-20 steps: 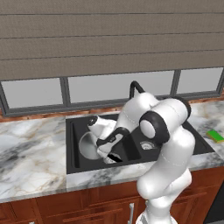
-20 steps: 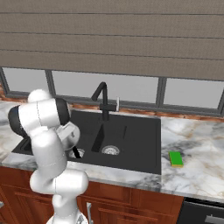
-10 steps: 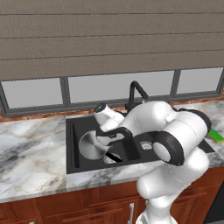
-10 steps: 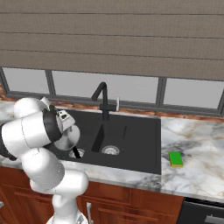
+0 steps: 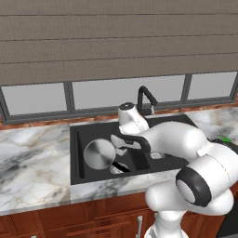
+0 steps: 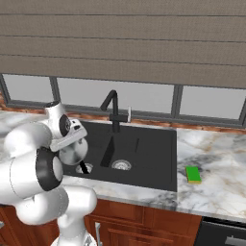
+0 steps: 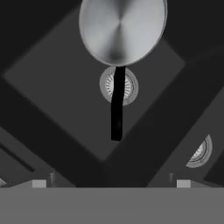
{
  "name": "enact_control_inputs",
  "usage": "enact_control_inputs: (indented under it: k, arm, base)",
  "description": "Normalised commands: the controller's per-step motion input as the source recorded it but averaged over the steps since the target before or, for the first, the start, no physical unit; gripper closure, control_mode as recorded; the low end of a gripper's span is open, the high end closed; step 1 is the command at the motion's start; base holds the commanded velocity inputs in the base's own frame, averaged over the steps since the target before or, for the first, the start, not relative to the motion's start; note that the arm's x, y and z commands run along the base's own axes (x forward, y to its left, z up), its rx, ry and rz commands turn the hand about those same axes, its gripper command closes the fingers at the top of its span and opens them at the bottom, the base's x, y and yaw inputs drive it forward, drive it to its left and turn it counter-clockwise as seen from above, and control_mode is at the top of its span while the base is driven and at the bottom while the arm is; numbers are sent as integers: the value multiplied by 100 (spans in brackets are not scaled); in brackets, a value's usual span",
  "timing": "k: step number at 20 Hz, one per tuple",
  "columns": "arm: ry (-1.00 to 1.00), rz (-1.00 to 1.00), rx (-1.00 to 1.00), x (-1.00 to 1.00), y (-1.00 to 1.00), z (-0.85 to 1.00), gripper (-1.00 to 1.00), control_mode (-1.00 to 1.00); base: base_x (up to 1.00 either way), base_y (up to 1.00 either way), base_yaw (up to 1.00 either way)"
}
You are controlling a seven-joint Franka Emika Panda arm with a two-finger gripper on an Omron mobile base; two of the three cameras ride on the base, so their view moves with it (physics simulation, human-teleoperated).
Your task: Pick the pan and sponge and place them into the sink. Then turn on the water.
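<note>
The silver-grey pan (image 5: 99, 154) lies in the left basin of the black sink (image 5: 74, 153), its black handle (image 5: 122, 166) pointing toward the front right. In the hand view the pan (image 7: 121, 28) is at the top, and its handle (image 7: 117, 105) crosses a round drain. My gripper (image 5: 120, 146) hangs open just above the handle side of the pan, holding nothing; it shows wide open (image 7: 111, 183) in the hand view. The green sponge (image 6: 193, 174) lies on the marble counter right of the sink (image 6: 144, 149). No water shows at the faucet (image 6: 111, 108).
The black gooseneck faucet (image 5: 146, 95) stands behind the sink's divider, close to my forearm. A window sill and shut blinds back the counter. A second drain (image 6: 121, 165) sits in the right basin. Marble counter (image 5: 32, 162) stretches left of the sink.
My arm's elbow has swung to the right and forward, while the hand stays above the sink. The pan rests in the same spot. The jaws stay open.
</note>
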Motion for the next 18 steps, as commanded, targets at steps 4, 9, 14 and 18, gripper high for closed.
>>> enact_control_inputs:
  k: [4, 9, 14, 18]
  arm:
    - [0, 0, 14, -24, -37, 33, -100, -100]
    - [0, 0, 7, -8, -35, 29, -100, -100]
    - [0, 0, 0, -3, -29, 7, -100, -100]
    - [-2, -7, 0, -7, -26, 11, -100, -100]
  base:
    - [0, 0, 0]
    - [0, 0, 0]
    - [0, 0, 0]
    - [0, 0, 0]
